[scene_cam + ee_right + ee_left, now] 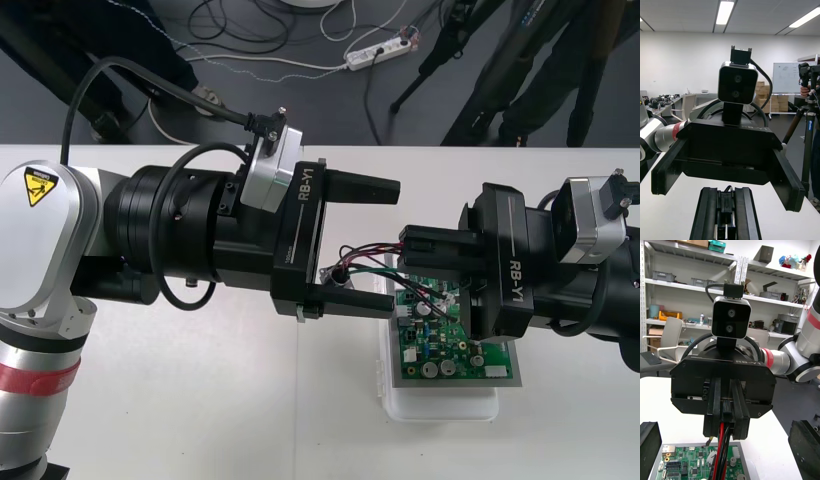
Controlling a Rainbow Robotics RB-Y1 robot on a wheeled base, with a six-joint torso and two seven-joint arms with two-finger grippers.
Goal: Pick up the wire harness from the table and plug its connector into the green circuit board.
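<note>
board [440, 345] on base [440, 405] | harness [368, 258] above board's left edge, between left tool [393, 243], right tool [415, 245]

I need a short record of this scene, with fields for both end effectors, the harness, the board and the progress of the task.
left end effector: open, facing the right one beside the board
right end effector: shut on the small black plug
wire harness of thin red, black and green wires: held up, wires trailing toward the left end effector
green circuit board: on its white base, partly under the right end effector
progress: plug not yet in the board
</note>
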